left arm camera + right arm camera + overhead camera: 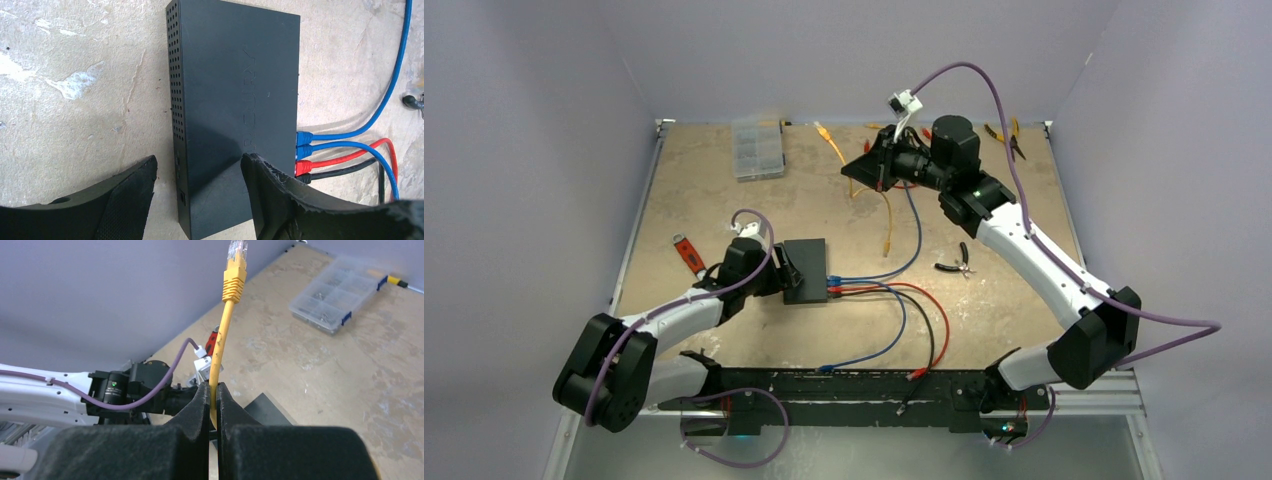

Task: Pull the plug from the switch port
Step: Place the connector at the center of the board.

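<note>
R end effector (213, 390): 1 yellow cable (220, 347)

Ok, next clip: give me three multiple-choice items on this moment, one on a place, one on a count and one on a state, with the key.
1. Where on the table is the clear compartment box?
A. At the near edge
B. By the far edge, left of centre
C. At the right edge

2. How many plugs sit in the switch?
A. Two
B. Six
C. Four

3. What state is the yellow plug in?
A. Free in the air
B. Seated in a port
C. Lying flat on the table

Key:
1 B: the top view shows it close to the back wall.
2 C: the left wrist view shows two blue plugs, one red plug and one black plug.
3 A: the right gripper is shut on the yellow cable, with the plug pointing up.
</note>
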Available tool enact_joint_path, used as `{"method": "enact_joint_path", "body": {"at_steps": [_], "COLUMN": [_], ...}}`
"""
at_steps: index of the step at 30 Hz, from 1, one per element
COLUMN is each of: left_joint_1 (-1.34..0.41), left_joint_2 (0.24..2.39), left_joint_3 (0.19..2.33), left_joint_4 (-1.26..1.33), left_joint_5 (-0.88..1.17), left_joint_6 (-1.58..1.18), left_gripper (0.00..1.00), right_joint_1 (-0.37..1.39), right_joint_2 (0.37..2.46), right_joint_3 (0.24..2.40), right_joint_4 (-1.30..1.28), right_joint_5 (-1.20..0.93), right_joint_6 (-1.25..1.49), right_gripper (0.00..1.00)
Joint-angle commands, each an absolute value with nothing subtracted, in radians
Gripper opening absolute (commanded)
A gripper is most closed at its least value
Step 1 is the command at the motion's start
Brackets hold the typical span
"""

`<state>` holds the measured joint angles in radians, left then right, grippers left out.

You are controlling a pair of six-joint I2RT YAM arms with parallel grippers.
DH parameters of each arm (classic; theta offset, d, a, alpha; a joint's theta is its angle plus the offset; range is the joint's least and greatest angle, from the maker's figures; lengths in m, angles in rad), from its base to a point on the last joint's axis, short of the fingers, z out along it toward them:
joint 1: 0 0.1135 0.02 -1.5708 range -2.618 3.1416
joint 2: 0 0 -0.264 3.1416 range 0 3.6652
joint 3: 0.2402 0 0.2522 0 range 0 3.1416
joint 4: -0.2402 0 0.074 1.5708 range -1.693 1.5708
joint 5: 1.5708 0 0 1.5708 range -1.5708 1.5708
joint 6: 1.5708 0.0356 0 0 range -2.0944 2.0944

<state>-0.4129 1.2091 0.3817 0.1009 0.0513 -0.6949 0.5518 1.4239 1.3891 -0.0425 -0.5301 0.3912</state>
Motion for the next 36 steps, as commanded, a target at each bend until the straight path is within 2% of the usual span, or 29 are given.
{"method": "enact_joint_path", "body": {"at_steps": [1, 7, 11, 20, 28, 36], "left_joint_1": [-0.414, -0.415, -0.414, -0.414, -0.414, -0.415], "left_joint_2": [1.236, 1.243, 1.253, 1.267, 1.252, 1.244], "left_joint_3": [0.360, 0.360, 0.358, 0.360, 0.351, 0.345], "left_joint_4": [0.026, 0.030, 0.038, 0.045, 0.044, 0.051], "left_joint_5": [0.051, 0.054, 0.054, 0.060, 0.060, 0.058], "left_joint_6": [-0.678, -0.677, -0.676, -0.675, -0.675, -0.675], "left_gripper": [0.65, 0.66, 0.66, 0.66, 0.66, 0.70], "right_joint_1": [0.555, 0.556, 0.555, 0.556, 0.555, 0.556], "right_joint_2": [1.396, 1.411, 1.409, 1.553, 1.632, 1.599], "right_joint_3": [1.440, 1.476, 1.426, 1.361, 1.397, 1.432], "right_joint_4": [0.050, -0.049, -0.109, -0.202, -0.183, -0.122], "right_joint_5": [-0.587, -0.534, -0.485, -0.328, -0.406, -0.546], "right_joint_6": [0.406, 0.364, 0.351, 0.276, 0.289, 0.369], "right_gripper": [0.00, 0.00, 0.00, 0.00, 0.00, 0.00]}}
